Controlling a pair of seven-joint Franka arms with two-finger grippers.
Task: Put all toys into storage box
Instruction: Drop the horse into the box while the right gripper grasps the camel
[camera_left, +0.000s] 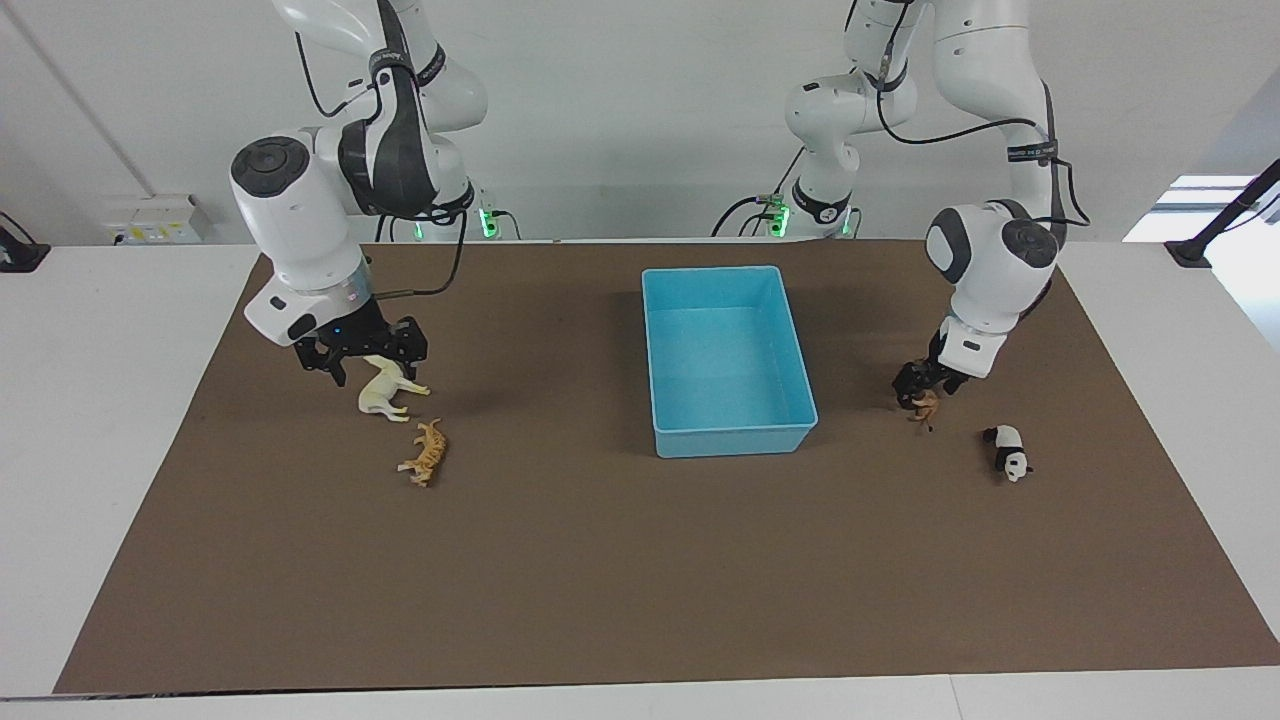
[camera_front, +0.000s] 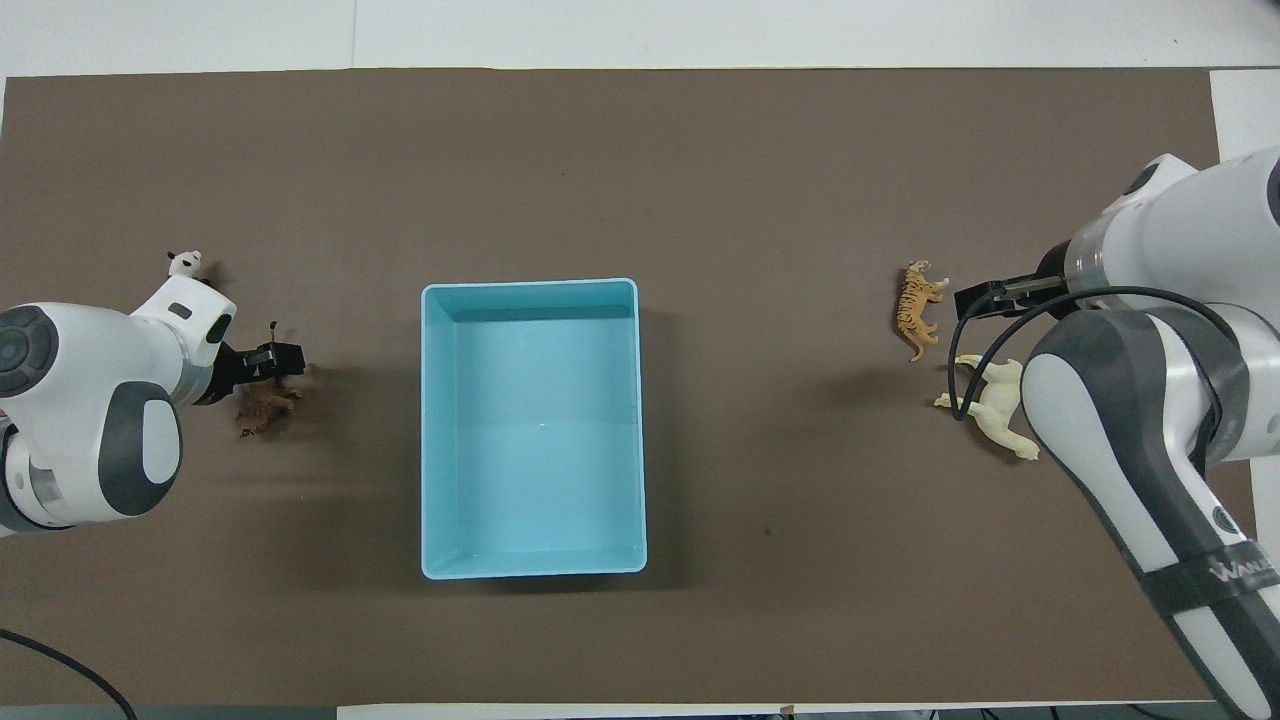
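The light blue storage box (camera_left: 724, 437) (camera_front: 431, 420) stands in the middle of the brown mat with nothing in it. The cream-white horse (camera_left: 383, 392) (camera_front: 996, 404) lies toward the right arm's end. The orange tiger (camera_left: 426, 453) (camera_front: 915, 295) lies beside it, farther from the robots. My right gripper (camera_left: 368, 362) (camera_front: 985, 300) is open, well above the mat near the horse. The brown animal (camera_left: 927, 406) (camera_front: 262, 410) lies toward the left arm's end. My left gripper (camera_left: 916, 384) (camera_front: 272, 362) is down right at it. The panda (camera_left: 1008, 450) (camera_front: 184, 263) lies a little farther from the robots, partly hidden by the left arm in the overhead view.
The brown mat (camera_left: 600, 560) covers most of the white table (camera_left: 100, 330). The right arm's cable hangs near its gripper.
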